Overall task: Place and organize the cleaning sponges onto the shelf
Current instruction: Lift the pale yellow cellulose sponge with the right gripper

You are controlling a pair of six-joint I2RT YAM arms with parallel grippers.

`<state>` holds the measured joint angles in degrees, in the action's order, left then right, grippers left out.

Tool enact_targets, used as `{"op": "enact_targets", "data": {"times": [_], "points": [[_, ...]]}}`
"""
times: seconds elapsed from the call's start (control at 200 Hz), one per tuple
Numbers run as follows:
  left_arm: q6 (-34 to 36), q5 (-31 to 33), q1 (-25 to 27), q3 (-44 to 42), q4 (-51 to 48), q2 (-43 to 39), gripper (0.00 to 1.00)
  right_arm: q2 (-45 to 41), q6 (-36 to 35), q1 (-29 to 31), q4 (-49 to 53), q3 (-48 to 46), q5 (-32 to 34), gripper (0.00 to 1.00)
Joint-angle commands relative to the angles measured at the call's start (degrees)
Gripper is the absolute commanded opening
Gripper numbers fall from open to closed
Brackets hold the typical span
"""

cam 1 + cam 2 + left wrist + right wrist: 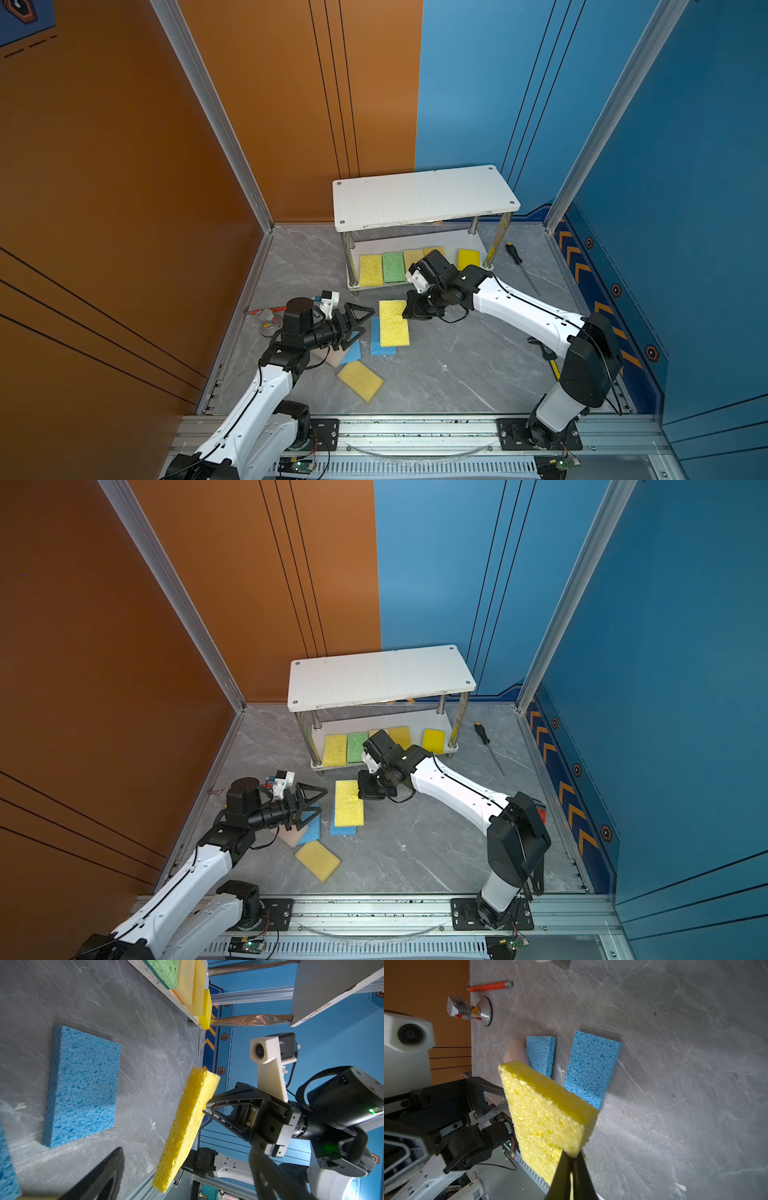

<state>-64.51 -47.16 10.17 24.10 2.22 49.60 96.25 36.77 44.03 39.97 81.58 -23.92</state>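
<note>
Yellow and coarsely pored, the flat sponge [394, 323] hung tilted just above the grey marbled tabletop [457, 365], pinched at one long edge by the right gripper [409, 312], whose jaws were clamped tight on it. Its long axis ran from the robot's side toward the shelf [424, 199], over a blue sponge [382, 347]. Beside it the left gripper [357, 326] hovered with jaws spread wide and nothing between them, within an orange wall [124, 166] and a blue wall [685, 166].
</note>
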Motion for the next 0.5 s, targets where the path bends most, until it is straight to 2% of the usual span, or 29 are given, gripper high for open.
{"op": "enact_targets", "data": {"times": [0.0, 0.495], "points": [[0.4, -2.2, 0.4, 1.8, 2.6, 0.7, 0.94, 1.5, -1.3, 0.1, 1.1, 2.6, -1.8, 0.07], [-1.3, -4.0, 0.5, 2.7, 6.8, 3.4, 0.93, 3.3, -2.1, 0.5, 0.8, 5.0, -4.5, 0.07]]}}
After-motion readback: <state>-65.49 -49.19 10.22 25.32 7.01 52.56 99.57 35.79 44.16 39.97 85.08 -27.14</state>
